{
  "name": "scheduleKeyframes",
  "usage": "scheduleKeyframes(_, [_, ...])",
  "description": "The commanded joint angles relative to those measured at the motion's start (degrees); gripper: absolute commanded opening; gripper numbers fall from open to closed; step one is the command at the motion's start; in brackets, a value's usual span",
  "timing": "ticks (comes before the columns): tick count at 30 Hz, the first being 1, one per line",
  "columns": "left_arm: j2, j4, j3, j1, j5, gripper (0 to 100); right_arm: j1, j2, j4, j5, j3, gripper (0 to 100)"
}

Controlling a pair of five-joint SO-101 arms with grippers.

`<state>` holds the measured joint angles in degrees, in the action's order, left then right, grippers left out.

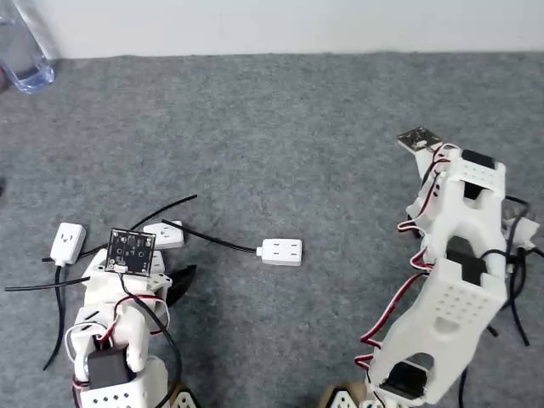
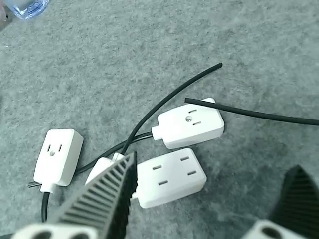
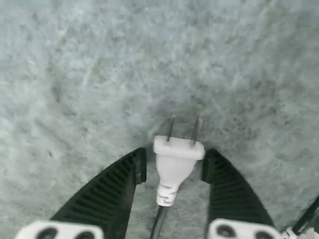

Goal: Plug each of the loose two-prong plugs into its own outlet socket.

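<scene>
Plug one, a white two-prong plug [image 3: 177, 169], lies on the grey carpet [image 3: 99, 74] in my right wrist view. It sits between the black fingers [image 3: 119, 189] of my right gripper [image 3: 174, 159], which are apart, one close on each side. In the lower left of the high view, my left gripper [image 2: 204, 199] hangs wide apart over three white socket blocks [image 2: 169, 177] with black cords [image 2: 169, 97]. One more white socket block [image 1: 280, 252] lies near the middle.

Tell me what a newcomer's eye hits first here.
A white two-prong plug, prongs pointing away, sits straddled by the right gripper over grey carpet. Under the open left gripper, white outlet sockets tangle with black cords; a lone socket lies toward the table's middle.
</scene>
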<state>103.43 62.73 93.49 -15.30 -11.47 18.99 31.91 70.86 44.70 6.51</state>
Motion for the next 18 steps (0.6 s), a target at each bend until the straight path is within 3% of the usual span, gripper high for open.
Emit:
scheduleKeyframes(1, [1.1, 0.2, -0.3, 0.4, -0.4, 42, -0.8, 0.3, -0.1, 0.4, 0.3, 12.7])
scheduleKeyframes(10, [1.1, 0.3, -0.3, 0.4, -0.4, 42, -0.4, 0.5, 0.0, 0.7, 0.6, 12.1])
scheduleKeyframes(14, [1.1, 0.3, -0.3, 0.4, -0.4, 42, -0.6, 0.4, -0.1, 1.1, 0.6, 0.0])
scheduleKeyframes(18, [1.1, 0.0, -0.3, 0.2, -0.3, 42, -0.5, 0.3, 0.5, 4.3, 0.4, 0.8])
